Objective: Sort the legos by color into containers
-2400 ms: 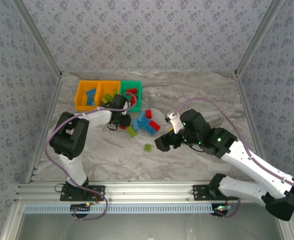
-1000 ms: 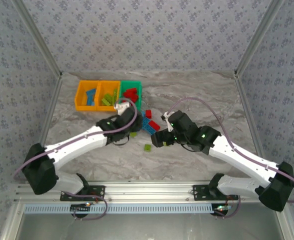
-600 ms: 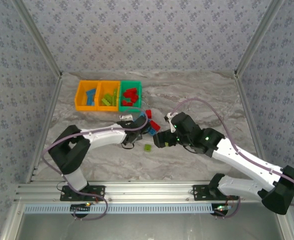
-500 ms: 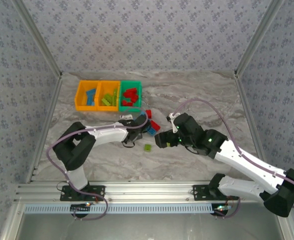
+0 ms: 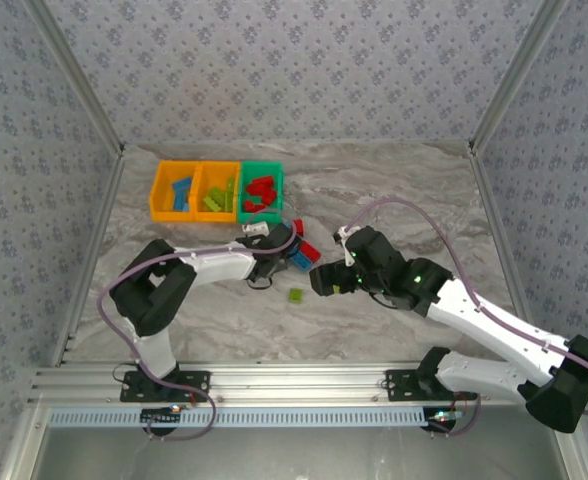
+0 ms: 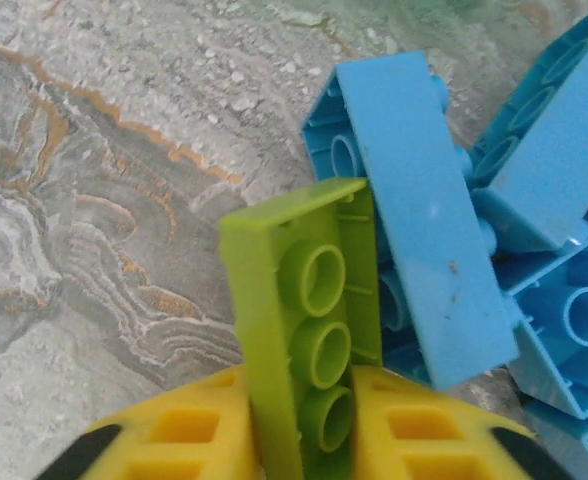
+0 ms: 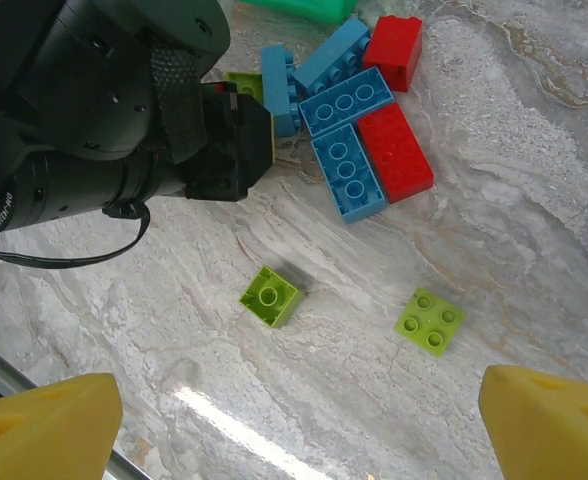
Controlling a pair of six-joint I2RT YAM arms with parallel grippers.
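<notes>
Left tool (image 6: pixel 304 450): I clamp 1 lime lego (image 6: pixel 309 310) beside a blue lego (image 6: pixel 414 230) | right tool (image 7: pixel 299 415): spread wide above counter (image 7: pixel 534 200)

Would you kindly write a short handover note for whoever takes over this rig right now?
Left gripper: shut on a lime brick, right beside the blue bricks on the table.
Right gripper: open, holding nothing, near two loose lime bricks.
Bins: left orange bin holds blue, middle orange bin holds lime, green bin holds red.
Done: some of each colour is binned.
Left: bin the held lime brick, then the blue bricks, two red bricks and the loose lime bricks.
</notes>
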